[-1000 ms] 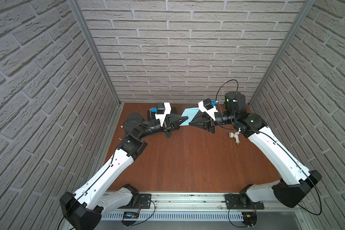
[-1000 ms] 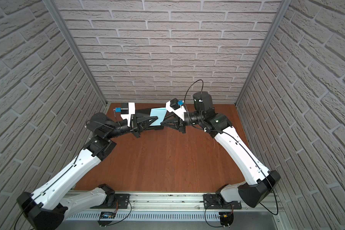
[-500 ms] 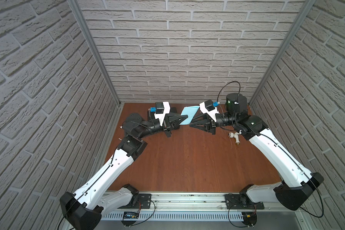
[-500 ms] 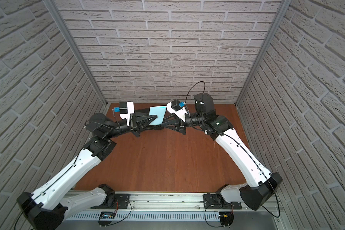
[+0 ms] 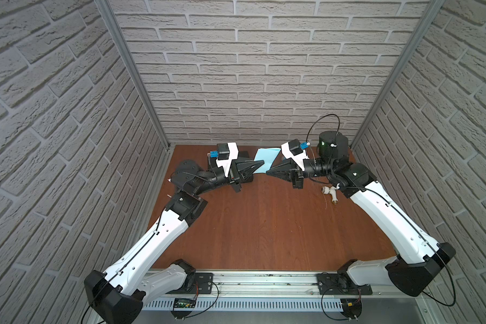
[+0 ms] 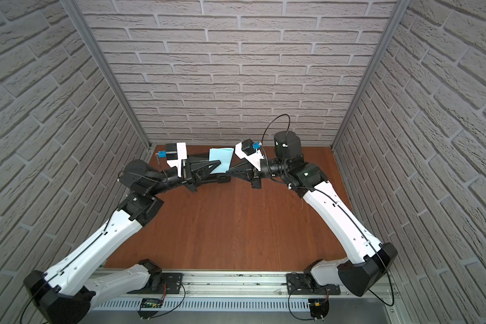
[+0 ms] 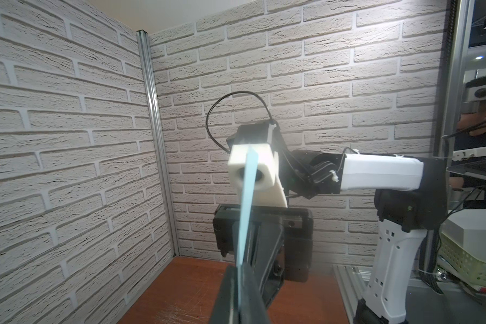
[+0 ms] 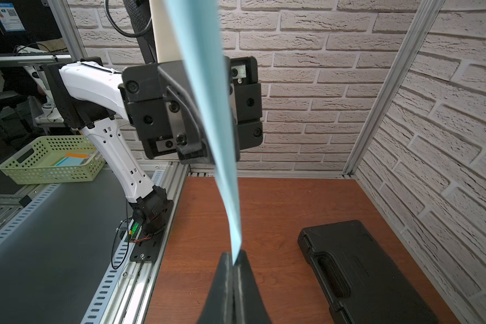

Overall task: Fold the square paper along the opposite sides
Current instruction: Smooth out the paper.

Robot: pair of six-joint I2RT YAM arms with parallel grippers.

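— Between the two sets of fingertips, lifted clear of the table [image 5: 264, 230], hangs the square paper [image 5: 267, 157]. The left gripper [image 5: 262, 162] pinches one side of it and the right gripper [image 5: 268, 170] pinches the side facing it.

— Are both pairs of jaws really closed on the sheet?

— Yes. The left wrist view shows the sheet rising from between pressed-together fingers [image 7: 227, 291]. The right wrist view shows its near end nipped between that arm's fingertips [image 8: 222, 280], and from there it runs across to the left gripper.

— So how far along is the fold?

— Partway, by the look of it. The pick-up is done and both arms share the sheet. It reads as doubled over, with two layers showing at the top edge. What seems left is lining up the edges and pressing the crease flat, probably down on the table.

— And the count?

— One blue sheet and two grippers, both holding it. One black plastic case [image 8: 368, 269] lies on the table below them, on the back-wall side. One pale tap-shaped fitting [image 5: 331, 193] lies on the near side of the right gripper, beside that arm. One black cylinder [image 5: 333, 143] behind that gripper, towards the corner, is part of the arm itself. Nothing else sits on the wood
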